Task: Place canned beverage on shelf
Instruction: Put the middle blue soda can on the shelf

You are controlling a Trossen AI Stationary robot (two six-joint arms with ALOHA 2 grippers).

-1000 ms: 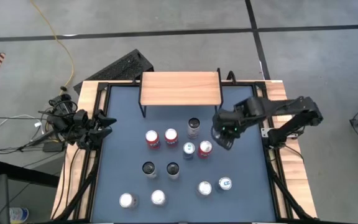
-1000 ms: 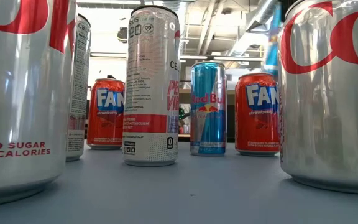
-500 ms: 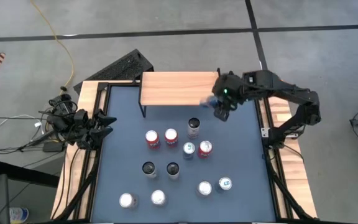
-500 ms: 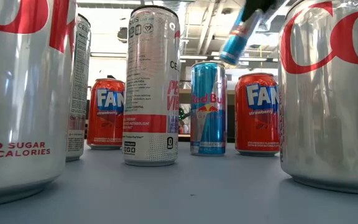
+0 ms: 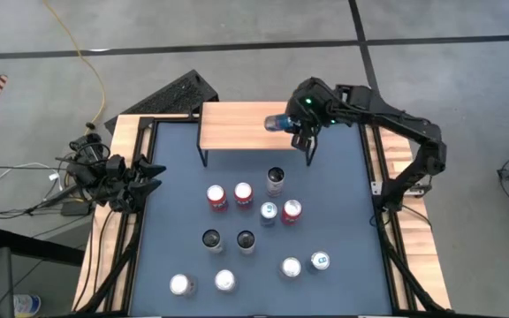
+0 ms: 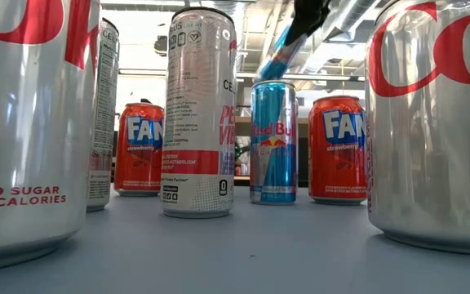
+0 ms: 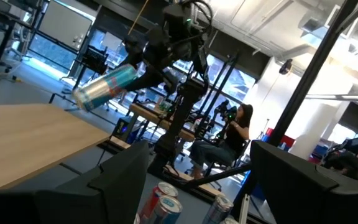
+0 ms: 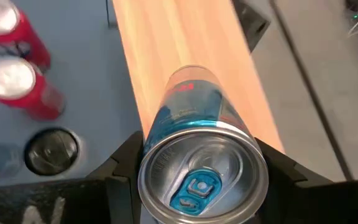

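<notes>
The shelf (image 5: 237, 125), a light wooden top on thin black legs, stands at the table's far edge. My right gripper (image 5: 295, 124) hangs over the shelf's right end, shut on a slim blue canned beverage (image 5: 277, 122). In the right wrist view the can (image 8: 191, 106) slants above the wood (image 8: 185, 37). The left wrist view shows the can (image 7: 104, 87) clear above the shelf top (image 7: 23, 137). My left gripper (image 5: 153, 177) waits open at the table's left edge with nothing between its fingers. My right gripper pinches the can between its two fingers (image 8: 124, 168) on opposite sides of the wall just below the top rim (image 8: 160, 155). It comes slanting down from the table's right. The can is lifted clear and tilted, its bottom end pointing down toward the shelf's left.
Several cans stand on the blue-grey table top in front of the shelf, among them a tall one (image 5: 275, 181) nearest it and red ones (image 5: 216, 196). A black speckled slab lies behind the shelf's left end. A person (image 7: 235, 130) sits in the room beyond.
My right gripper has carried the blue can up and toward the table's far edge and left, from over the table's right part to above the shelf's right end. The wrist has rolled, and the can has tipped toward the shelf's left.
</notes>
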